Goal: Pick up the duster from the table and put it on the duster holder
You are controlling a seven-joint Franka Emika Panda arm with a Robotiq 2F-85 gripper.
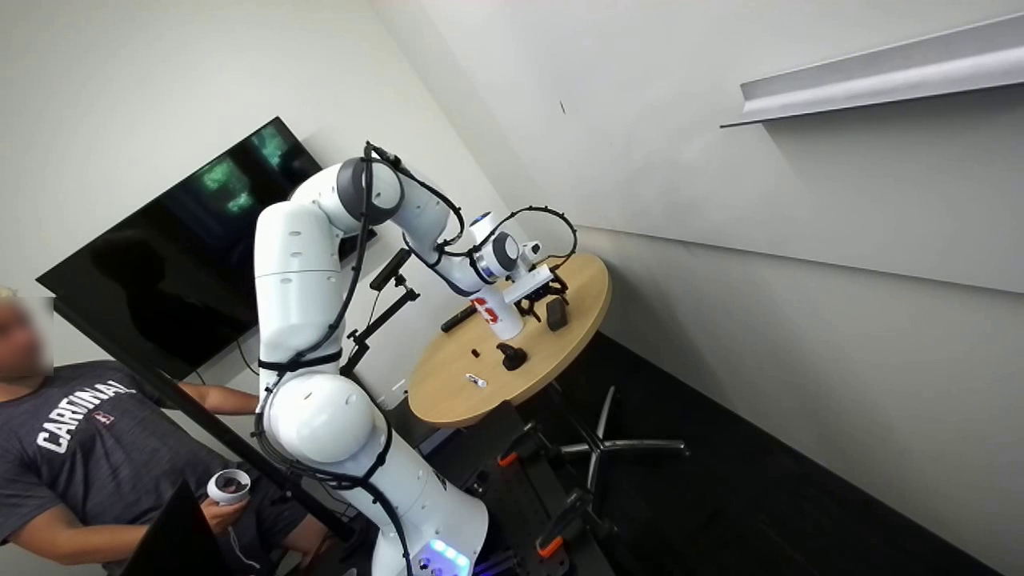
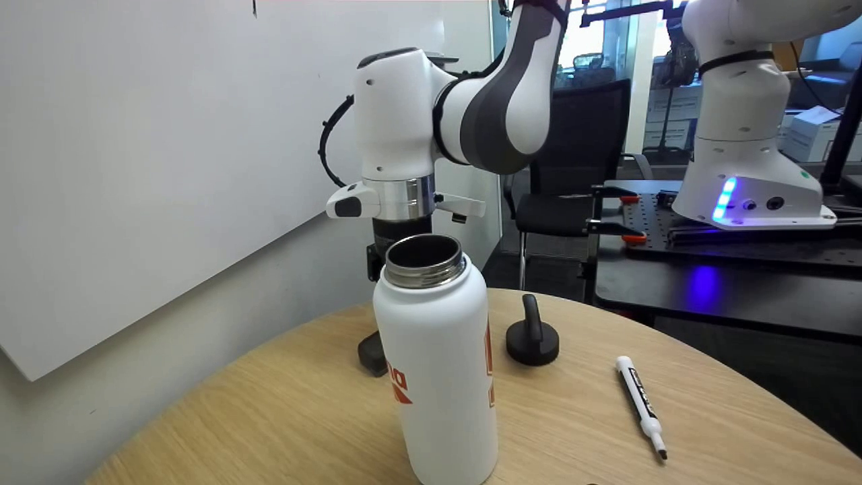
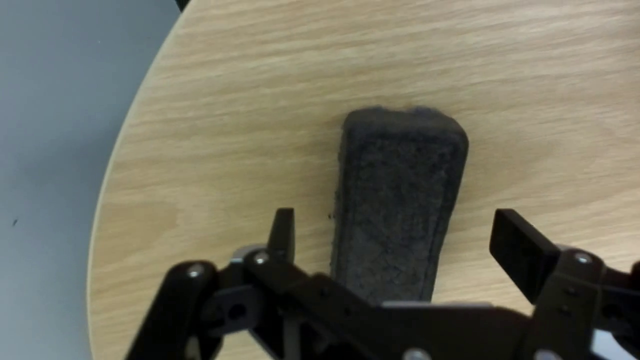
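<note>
My gripper (image 3: 392,222): fingers parted, a gap either side of the duster (image 3: 395,200). Duster: on the table (image 3: 175,150), near its rim. Outward, I list: white bottle (image 2: 441,377), upright; black cap (image 2: 532,345); marker (image 2: 641,404); well apart, duster holder (image 1: 888,78).

Dark, oblong duster (image 3: 392,215) with rounded corners and a rough upper face. Rests flat on the round, light wooden bench (image 1: 444,388), toward its rim; hidden at one end in the wrist view. Well apart, in an exterior view: long, narrow, pale grey ledge (image 1: 888,78), partly shown.
</note>
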